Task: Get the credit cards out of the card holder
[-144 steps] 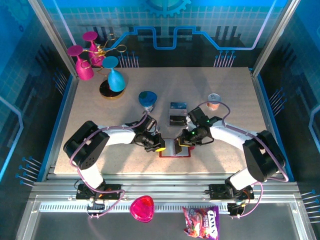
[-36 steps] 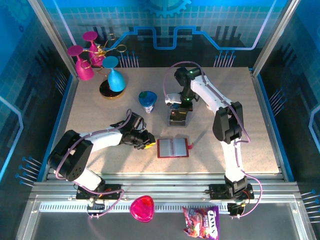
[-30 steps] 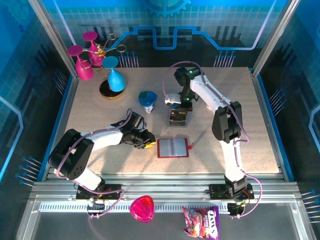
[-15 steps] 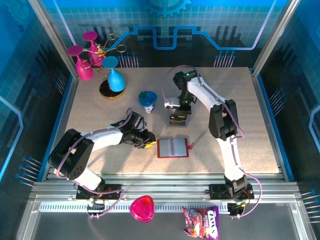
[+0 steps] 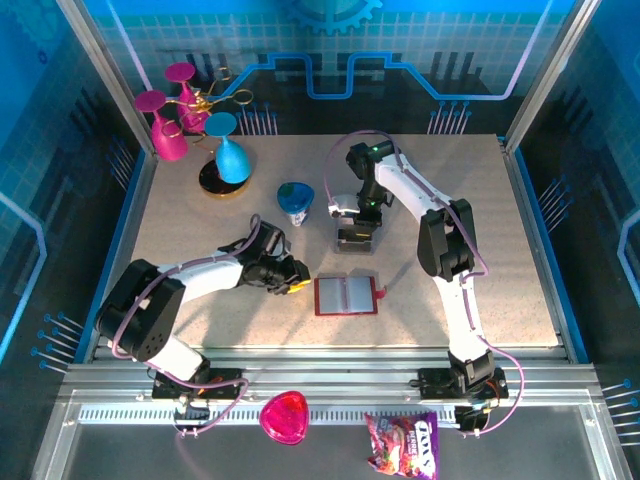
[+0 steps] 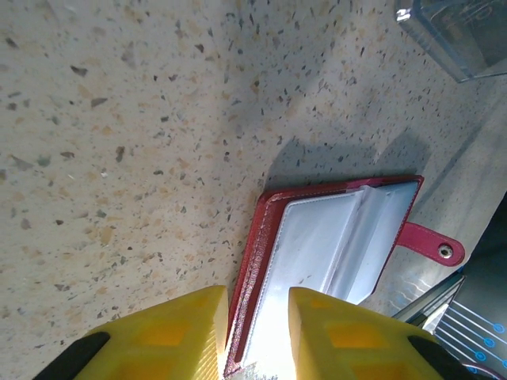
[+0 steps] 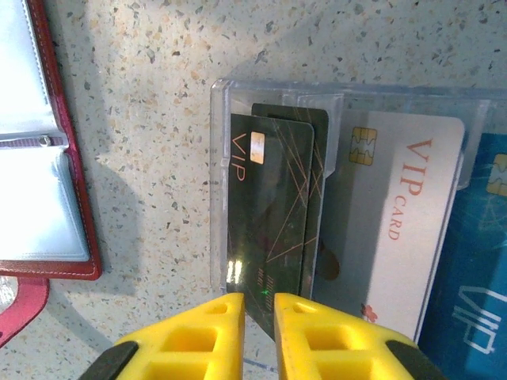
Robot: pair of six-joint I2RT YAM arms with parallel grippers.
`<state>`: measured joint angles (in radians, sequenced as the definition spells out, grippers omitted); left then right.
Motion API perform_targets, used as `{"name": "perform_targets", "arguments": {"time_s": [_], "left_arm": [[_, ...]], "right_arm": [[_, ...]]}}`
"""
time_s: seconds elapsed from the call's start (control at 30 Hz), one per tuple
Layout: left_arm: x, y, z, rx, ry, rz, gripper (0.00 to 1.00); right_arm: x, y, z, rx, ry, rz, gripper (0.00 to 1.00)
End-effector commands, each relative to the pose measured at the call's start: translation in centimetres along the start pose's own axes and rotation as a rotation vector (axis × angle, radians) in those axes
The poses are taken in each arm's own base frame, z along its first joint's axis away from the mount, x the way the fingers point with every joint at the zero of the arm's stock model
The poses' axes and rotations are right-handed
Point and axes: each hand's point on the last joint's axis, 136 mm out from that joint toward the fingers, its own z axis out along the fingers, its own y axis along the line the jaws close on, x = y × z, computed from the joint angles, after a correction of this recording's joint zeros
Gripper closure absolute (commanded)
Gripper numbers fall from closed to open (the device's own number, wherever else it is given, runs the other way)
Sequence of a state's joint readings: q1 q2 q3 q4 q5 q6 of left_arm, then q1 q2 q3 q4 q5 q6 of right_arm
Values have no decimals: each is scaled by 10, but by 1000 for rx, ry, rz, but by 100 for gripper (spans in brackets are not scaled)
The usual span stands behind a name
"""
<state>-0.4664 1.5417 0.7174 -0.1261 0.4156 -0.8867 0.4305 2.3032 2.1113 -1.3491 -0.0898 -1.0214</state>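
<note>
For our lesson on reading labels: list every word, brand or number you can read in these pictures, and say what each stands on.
"VIP CARD": orange letters on the white rectangular plastic card in the clear plastic tray.
"VIP": orange letters on the dark rectangular card.
"VIP": pale letters on the blue card, partly cut off by the picture's edge.
Too blurred to read: the brand on the purple snack bag.

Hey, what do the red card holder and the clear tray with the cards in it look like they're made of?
Card holder: seemingly leather or faux leather, dark red, slight sheen; its pale inner pockets look like soft plastic. Clear tray: rigid transparent plastic, glossy, with the speckled table visible through it.
</note>
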Motion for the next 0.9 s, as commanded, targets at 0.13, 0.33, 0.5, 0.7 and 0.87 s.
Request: {"name": "perform_targets", "arguments": {"time_s": [0.13, 0.33, 0.5, 0.7, 0.87], "left_arm": [[-5, -8, -10, 20, -7, 27, 73], [-15, -15, -15, 28, -27, 41, 71], [-28, -16, -22, 24, -59, 51, 65], [-54, -8, -38, -5, -144, 74, 57], [-83, 15, -63, -107, -268, 105, 41]], "right_arm": [[-3, -5, -28, 74, -49, 14, 81], [-5, -5, -43, 139, -99, 23, 81], [-1, -4, -52, 203, -137, 54, 77], [7, -5, -57, 314, -206, 141, 64], [23, -4, -52, 415, -263, 263, 52]]}}
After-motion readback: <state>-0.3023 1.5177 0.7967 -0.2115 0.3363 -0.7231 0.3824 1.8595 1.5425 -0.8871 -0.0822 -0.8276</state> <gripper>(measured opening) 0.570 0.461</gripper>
